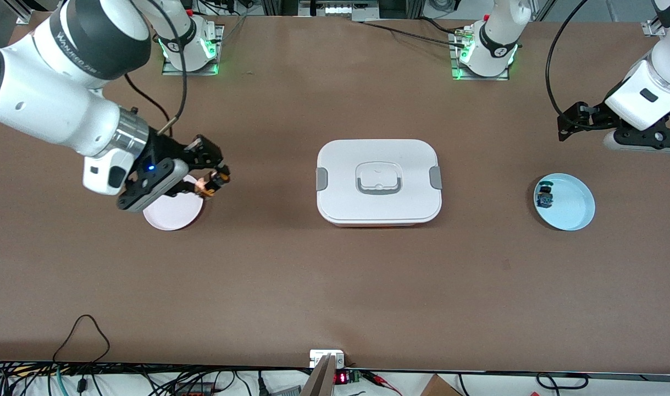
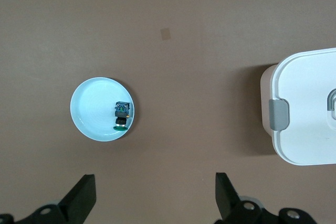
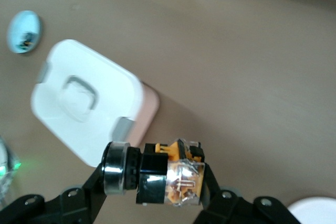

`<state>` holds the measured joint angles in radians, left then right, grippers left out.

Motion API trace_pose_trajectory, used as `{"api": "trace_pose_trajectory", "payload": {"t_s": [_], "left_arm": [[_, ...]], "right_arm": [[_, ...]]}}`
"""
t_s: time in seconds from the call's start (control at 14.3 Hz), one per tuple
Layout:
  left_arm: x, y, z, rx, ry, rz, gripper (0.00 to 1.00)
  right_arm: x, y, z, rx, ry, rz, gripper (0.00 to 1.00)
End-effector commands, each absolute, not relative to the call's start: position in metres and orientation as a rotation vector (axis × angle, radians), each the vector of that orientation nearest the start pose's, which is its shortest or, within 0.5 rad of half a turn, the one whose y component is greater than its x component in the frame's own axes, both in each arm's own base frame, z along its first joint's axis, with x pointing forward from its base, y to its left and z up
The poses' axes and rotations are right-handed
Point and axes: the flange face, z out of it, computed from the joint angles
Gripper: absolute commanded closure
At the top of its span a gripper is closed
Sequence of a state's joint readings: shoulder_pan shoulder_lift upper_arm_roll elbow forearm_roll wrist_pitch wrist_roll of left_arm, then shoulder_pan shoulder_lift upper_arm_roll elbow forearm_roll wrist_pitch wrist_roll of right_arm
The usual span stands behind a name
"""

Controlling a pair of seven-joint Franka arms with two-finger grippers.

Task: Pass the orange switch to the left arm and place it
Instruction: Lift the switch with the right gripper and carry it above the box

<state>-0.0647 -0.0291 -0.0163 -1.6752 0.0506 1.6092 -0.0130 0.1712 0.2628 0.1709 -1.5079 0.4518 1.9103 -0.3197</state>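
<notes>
my right gripper point(image 1: 211, 184) is clamped on the orange switch point(image 1: 218, 180), holding it in the air over the edge of the pink plate point(image 1: 172, 212) at the right arm's end of the table, its long axis lying crosswise between the fingers. the box point(image 1: 378, 181) sits on the table between that switch and my left gripper point(image 2: 155, 200), which waits wide open and empty near the blue plate point(image 1: 574, 206) with the blue switch point(image 1: 544, 196). i judge the handover has to pass over or around the box, since the right arm alone is near the switch.

Bright, even light from overhead. The box point(image 1: 378, 181) drops a soft shadow toward each plate. Green lamps glow at both bases. The right wrist view is smeared, the switch point(image 3: 170, 174) glinting.
</notes>
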Motion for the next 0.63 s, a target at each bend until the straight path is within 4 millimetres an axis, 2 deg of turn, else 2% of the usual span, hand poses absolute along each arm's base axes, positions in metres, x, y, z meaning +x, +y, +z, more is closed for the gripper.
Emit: {"api": "trace_pose_trajectory", "payload": {"t_s": [0.0,0.21,0.42,0.56], "left_arm": [[0.543,-0.042,0.598,-3.135,0.087,0.084,0.0],[0.542,-0.037,0.598,-3.146,0.072,0.1,0.0],[0.542,-0.041,0.596,-3.205,0.058,0.115,0.0],[0.543,-0.027,0.595,-3.252,0.01,0.126,0.0]], "right_arm": [[0.611,0.261,0.557,-2.408,-0.814,-0.341,1.0],[0.612,0.29,0.559,-2.291,-0.966,-0.545,1.0],[0.606,0.321,0.552,-2.162,-1.076,-0.631,1.0],[0.605,0.33,0.551,-2.057,-1.093,-0.679,1.0]]}}
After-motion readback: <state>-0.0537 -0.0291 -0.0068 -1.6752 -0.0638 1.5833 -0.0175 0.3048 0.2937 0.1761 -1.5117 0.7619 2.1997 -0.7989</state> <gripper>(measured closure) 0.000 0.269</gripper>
